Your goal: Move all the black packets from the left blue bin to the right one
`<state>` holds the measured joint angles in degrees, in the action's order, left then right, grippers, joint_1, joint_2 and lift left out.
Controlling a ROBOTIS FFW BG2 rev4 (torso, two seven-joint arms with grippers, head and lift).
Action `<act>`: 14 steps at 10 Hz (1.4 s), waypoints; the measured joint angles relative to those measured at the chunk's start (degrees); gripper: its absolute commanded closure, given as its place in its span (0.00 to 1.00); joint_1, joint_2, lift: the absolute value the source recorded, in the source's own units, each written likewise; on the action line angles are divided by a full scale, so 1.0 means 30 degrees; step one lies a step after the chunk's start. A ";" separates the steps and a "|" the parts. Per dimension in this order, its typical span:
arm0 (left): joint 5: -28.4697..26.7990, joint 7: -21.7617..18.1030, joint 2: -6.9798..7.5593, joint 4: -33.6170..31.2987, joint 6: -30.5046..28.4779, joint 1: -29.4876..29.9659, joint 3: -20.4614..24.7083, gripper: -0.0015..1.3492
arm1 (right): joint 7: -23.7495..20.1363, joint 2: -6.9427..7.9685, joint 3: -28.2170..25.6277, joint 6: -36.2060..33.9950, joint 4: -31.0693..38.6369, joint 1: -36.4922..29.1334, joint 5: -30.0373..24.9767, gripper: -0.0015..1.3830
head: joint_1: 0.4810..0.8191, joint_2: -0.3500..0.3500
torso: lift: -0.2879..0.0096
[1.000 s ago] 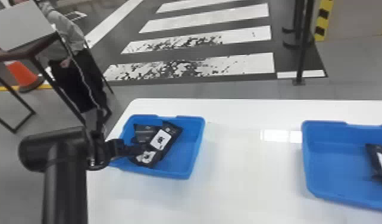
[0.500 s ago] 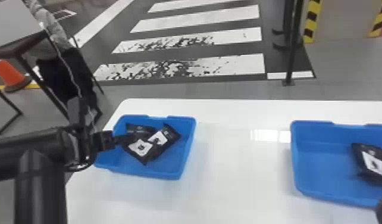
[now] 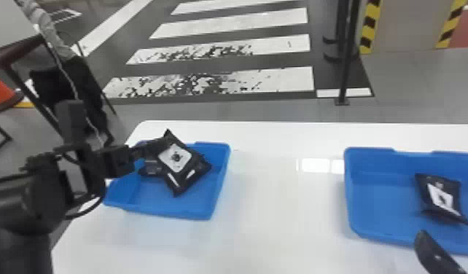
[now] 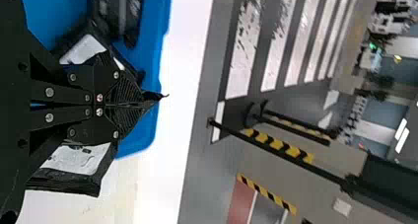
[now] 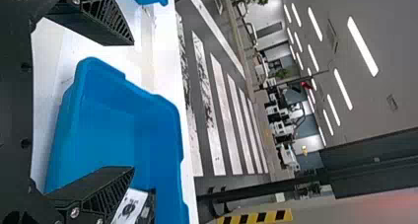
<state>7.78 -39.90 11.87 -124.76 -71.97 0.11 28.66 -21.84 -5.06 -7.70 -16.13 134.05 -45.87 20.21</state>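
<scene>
The left black gripper [image 4: 148, 103], closed, holds a white-labelled black packet [image 3: 176, 158] by its edge; so shallow a pinch may slip. The right black gripper [image 5: 133, 105] stands wide open, empty.

Rounded black left arm [image 3: 22, 204] with 1 looped black cable [image 3: 87, 211]; 2 black fingers [image 4: 98, 81], ridged, with round silver screws [image 4: 49, 92].

The right blue plastic bin [image 3: 368, 222] is cut off by the head view's right edge. The white-labelled black packet [image 3: 441, 198] inside is partly hidden by the right end effector [image 3: 449, 235] in the right wrist view. Distant background objects are blurred.
</scene>
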 measured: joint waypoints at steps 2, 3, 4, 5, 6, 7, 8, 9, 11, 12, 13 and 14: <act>0.2068 0.0065 -0.0640 -0.0147 0.2546 0.0596 -0.1237 0.90 | -0.0801 -0.0485 0.1045 -0.0841 -0.0067 0.1011 0.0415 0.09 | 0.63 0.80 | 0.49; 0.3085 0.0146 -0.0826 -0.0153 0.3465 0.0942 -0.2086 0.90 | -0.1162 -0.0611 0.1371 -0.1259 -0.0208 0.1546 0.0476 0.09 | 0.63 0.75 | 0.49; 0.3818 0.0182 -0.0978 -0.0153 0.4097 0.1188 -0.2934 0.89 | -0.1503 -0.0649 0.1561 -0.1734 -0.0350 0.2026 0.0528 0.09 | 0.63 0.73 | 0.49; 0.4411 0.0257 -0.1087 -0.0092 0.4426 0.1377 -0.3868 0.89 | -0.1841 -0.0682 0.1820 -0.2179 -0.0529 0.2588 0.0624 0.09 | 0.63 0.68 | 0.49; 0.4878 0.0347 -0.1167 -0.0024 0.4644 0.1476 -0.4783 0.89 | -0.2002 -0.0796 0.2224 -0.2408 -0.0740 0.3159 0.0853 0.09 | 0.63 0.64 | 0.49; 0.5181 0.0453 -0.1204 0.0040 0.4869 0.1484 -0.5502 0.89 | -0.2090 -0.0942 0.2659 -0.2532 -0.0899 0.3600 0.1160 0.09 | 0.63 0.62 | 0.49; 0.5594 0.0584 -0.1230 0.0127 0.5187 0.1449 -0.6238 0.90 | -0.2236 -0.1105 0.3143 -0.2787 -0.1001 0.4031 0.1503 0.09 | 0.63 0.61 | 0.49; 0.6043 0.0688 -0.1245 0.0182 0.5460 0.1356 -0.7000 0.89 | -0.2416 -0.1210 0.3540 -0.3108 -0.1133 0.4434 0.1781 0.09 | 0.63 0.60 | 0.49; 0.6702 0.0706 -0.1247 0.0427 0.5646 0.1082 -0.8251 0.89 | -0.2557 -0.1352 0.4200 -0.3327 -0.1610 0.5211 0.2295 0.09 | 0.63 0.56 | 0.49; 0.6922 0.0704 -0.1232 0.0499 0.5644 0.0967 -0.8693 0.90 | -0.2565 -0.1382 0.4362 -0.3338 -0.1739 0.5463 0.2487 0.10 | 0.63 0.54 | 0.49; 0.7107 0.0703 -0.1211 0.0534 0.5588 0.0889 -0.9038 0.89 | -0.2562 -0.1382 0.4419 -0.3339 -0.1901 0.5702 0.2654 0.20 | 0.63 0.53 | 0.49; 0.7226 0.0703 -0.1204 0.0571 0.5515 0.0841 -0.9276 0.89 | -0.2542 -0.1358 0.4432 -0.3292 -0.2175 0.5920 0.3014 0.44 | 0.63 0.52 | 0.49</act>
<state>29.46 -37.79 8.26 -123.05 -55.42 2.63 0.83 -29.46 -9.14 5.60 -26.01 127.53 -28.11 29.25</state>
